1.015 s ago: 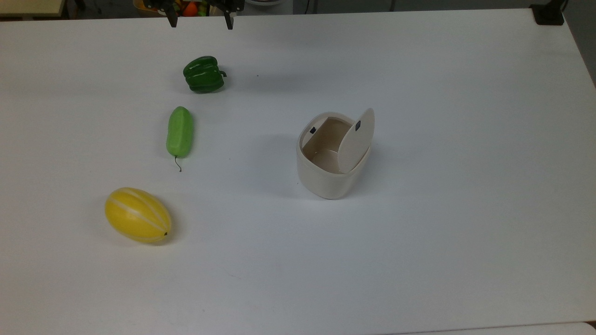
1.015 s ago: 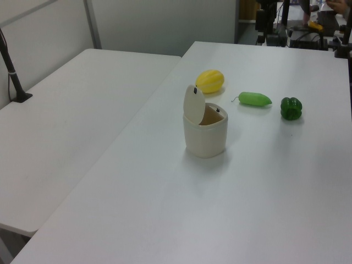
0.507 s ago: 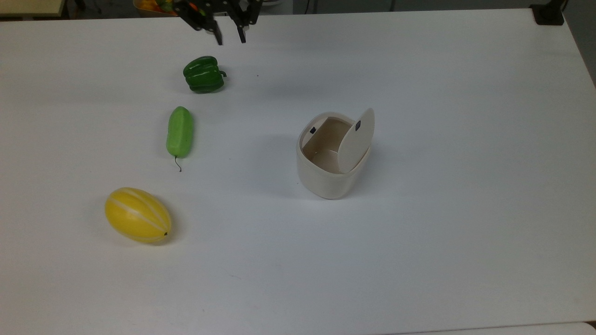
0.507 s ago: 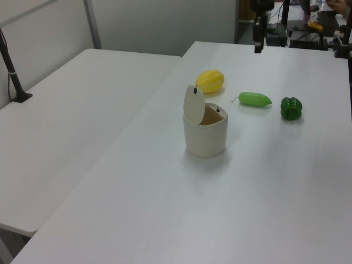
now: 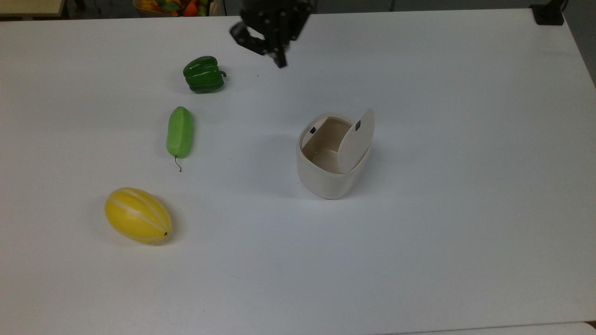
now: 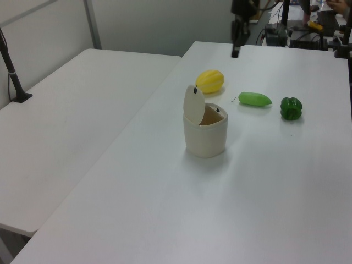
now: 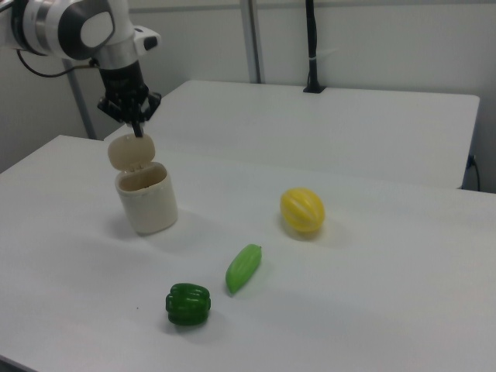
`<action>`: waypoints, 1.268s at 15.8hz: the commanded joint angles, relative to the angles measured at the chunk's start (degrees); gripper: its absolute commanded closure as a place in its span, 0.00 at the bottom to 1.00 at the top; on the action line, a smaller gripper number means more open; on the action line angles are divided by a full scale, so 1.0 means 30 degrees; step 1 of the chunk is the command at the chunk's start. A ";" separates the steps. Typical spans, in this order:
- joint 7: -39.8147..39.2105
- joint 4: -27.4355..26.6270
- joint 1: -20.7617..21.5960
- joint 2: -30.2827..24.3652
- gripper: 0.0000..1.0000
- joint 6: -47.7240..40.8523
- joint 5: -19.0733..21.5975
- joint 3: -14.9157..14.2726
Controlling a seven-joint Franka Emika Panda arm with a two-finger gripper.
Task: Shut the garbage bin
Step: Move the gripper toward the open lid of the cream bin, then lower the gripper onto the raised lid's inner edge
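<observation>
Here the garbage bin point(image 5: 333, 158) stands on the desk point(image 5: 465, 186) with lid raised, the end effector point(image 5: 278, 58) above it, fingers closed.

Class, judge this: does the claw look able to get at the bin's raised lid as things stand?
Probably yes. The claw hangs in open air apart from the garbage bin, nothing lies between them, and the upright lid stands exposed.

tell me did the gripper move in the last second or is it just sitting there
Yes. In the top view the gripper has moved toward the top view's right and down, past the green pepper and nearer the garbage bin.
</observation>
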 commanded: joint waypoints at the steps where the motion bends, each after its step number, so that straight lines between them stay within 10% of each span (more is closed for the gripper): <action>1: -0.1113 0.0544 0.1159 0.1228 1.00 0.3645 0.1418 -0.0200; 20: -0.3543 0.2771 0.2568 0.4805 1.00 0.2958 0.1452 0.0064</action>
